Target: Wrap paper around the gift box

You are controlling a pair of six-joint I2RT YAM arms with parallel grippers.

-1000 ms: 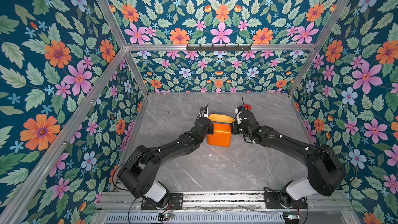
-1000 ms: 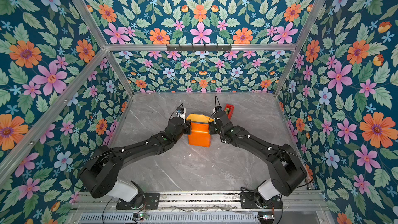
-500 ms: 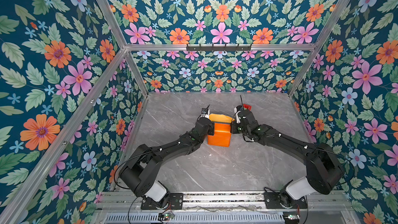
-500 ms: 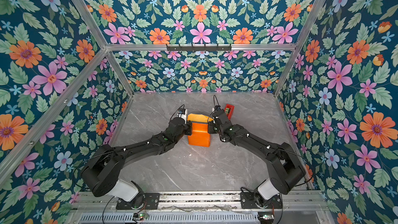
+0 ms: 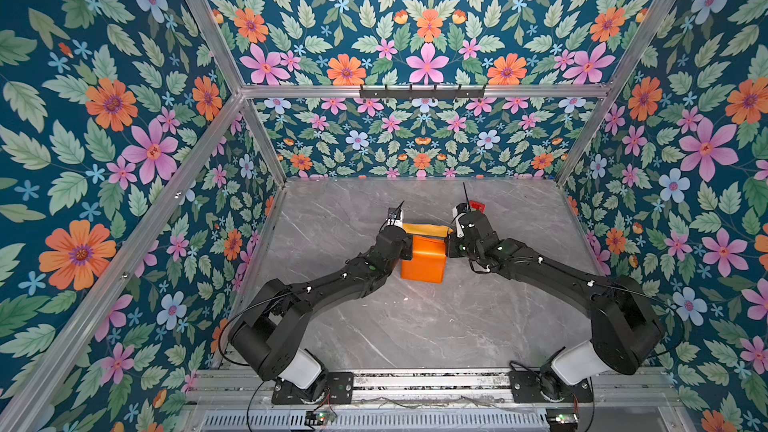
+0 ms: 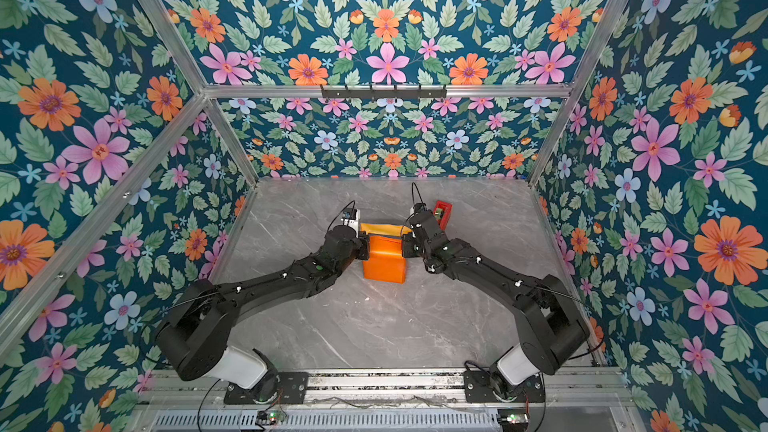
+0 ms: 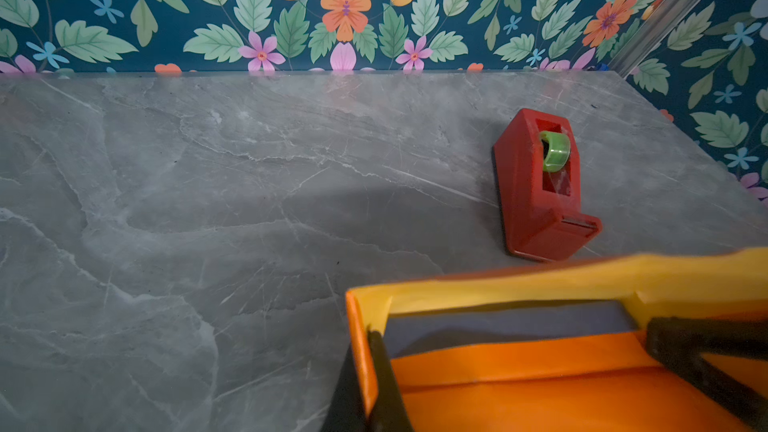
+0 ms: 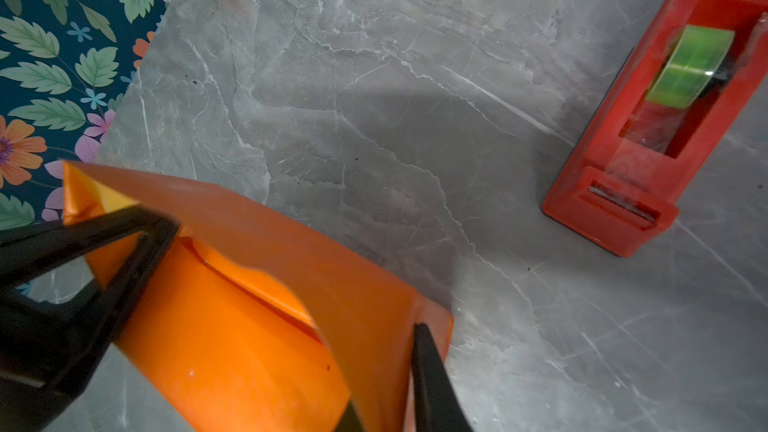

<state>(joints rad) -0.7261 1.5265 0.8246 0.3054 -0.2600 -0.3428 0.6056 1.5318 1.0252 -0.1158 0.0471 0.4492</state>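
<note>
1. The box [image 7: 498, 322] lies inside the paper [image 5: 424, 259], mid-frame in both top views. Its navy face shows only at the paper's open upper end.
2. The left tool [image 7: 361, 355] is closed on the paper's left edge.
3. The right tool [image 8: 291, 276] straddles the paper's right end; I cannot tell whether it pinches.
4. A dispenser [image 7: 536, 184] holding a green roll [image 7: 555, 151] stands near the paper, to its upper right and apart from it.
5. Open counter [image 5: 415, 326] spreads below the paper.

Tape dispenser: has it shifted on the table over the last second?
No. In both top views the tape dispenser keeps the same spot, equally close to the back edge of the table.
</note>
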